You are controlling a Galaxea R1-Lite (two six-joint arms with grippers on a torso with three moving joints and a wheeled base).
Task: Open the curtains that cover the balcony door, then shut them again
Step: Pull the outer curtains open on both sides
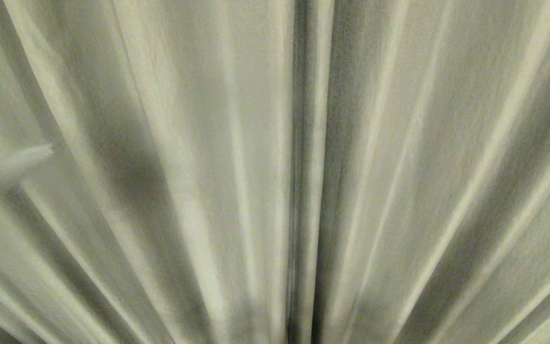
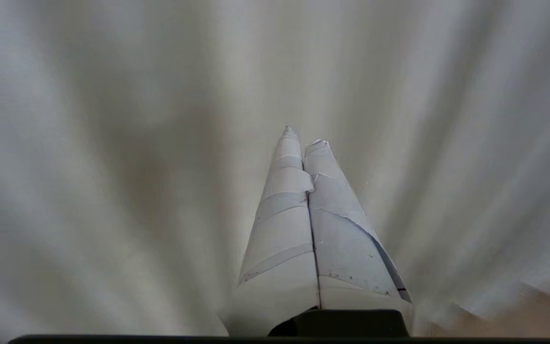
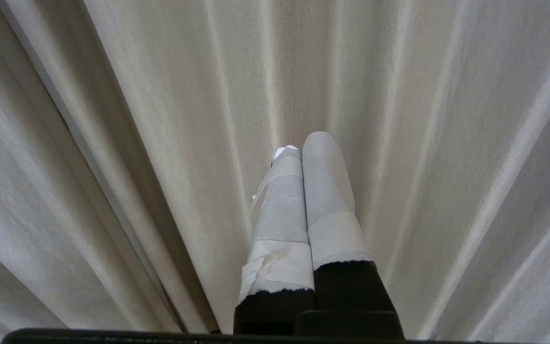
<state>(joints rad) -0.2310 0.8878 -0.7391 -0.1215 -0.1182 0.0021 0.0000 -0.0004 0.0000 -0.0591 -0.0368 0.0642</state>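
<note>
The cream-white pleated curtains [image 1: 399,181] fill the head view, drawn together, with a dark seam [image 1: 299,191] where the two panels meet in the middle. The balcony door is hidden behind them. My left gripper [image 1: 46,152] pokes in from the left edge as a pale tape-wrapped tip, close before the left panel. In the left wrist view that gripper [image 2: 303,136] is shut with nothing between its fingers, pointing at the curtains [image 2: 112,143]. My right gripper [image 3: 299,145] is also shut and empty, pointing at the curtains [image 3: 447,143]; it is outside the head view.
A patch of brownish floor [image 2: 533,315] shows under the curtain hem in the left wrist view. A deep dark fold [image 3: 112,200] runs down the fabric in the right wrist view.
</note>
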